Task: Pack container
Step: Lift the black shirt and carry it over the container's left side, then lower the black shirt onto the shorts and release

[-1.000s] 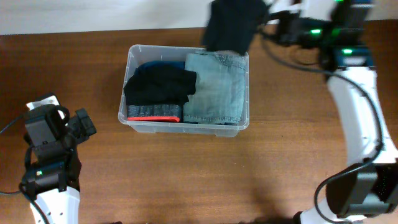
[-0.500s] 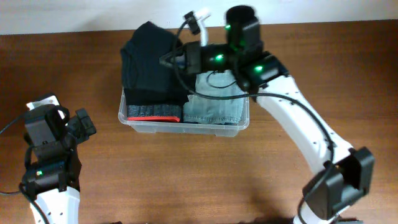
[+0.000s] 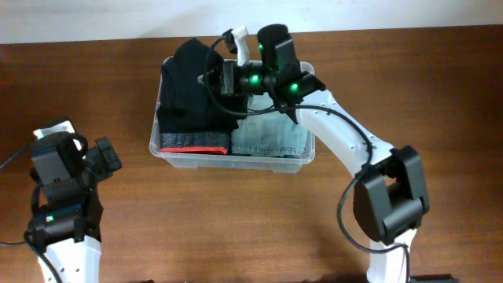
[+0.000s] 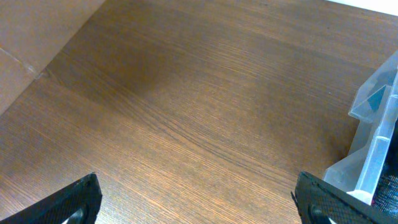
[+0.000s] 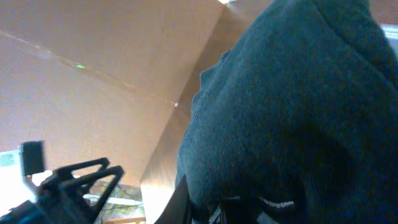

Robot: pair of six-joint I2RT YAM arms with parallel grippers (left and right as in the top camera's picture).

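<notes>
The container (image 3: 236, 161) is a clear plastic bin at the middle back of the table. Folded blue jeans (image 3: 271, 137) lie in its right half, and a black garment with a red-edged band (image 3: 192, 140) lies in its left half. My right gripper (image 3: 218, 79) is shut on a dark garment (image 3: 189, 75) that hangs over the bin's back left part. In the right wrist view that dark garment (image 5: 292, 112) fills the right part of the frame, and a finger of the right gripper (image 5: 249, 208) shows at the lower left. My left gripper (image 3: 106, 157) stands open near the table's left edge, with bare wood between its fingertips (image 4: 81, 199). The bin's corner (image 4: 373, 143) shows at the right.
A pale wall strip (image 3: 118, 20) runs along the table's far edge. A brown cardboard panel (image 4: 37, 31) stands left of the left arm. The right arm (image 3: 346, 137) arches over the bin's right half.
The right arm has swung from the back right across to the bin's left half, carrying the dark garment with it. The left arm has not moved.
</notes>
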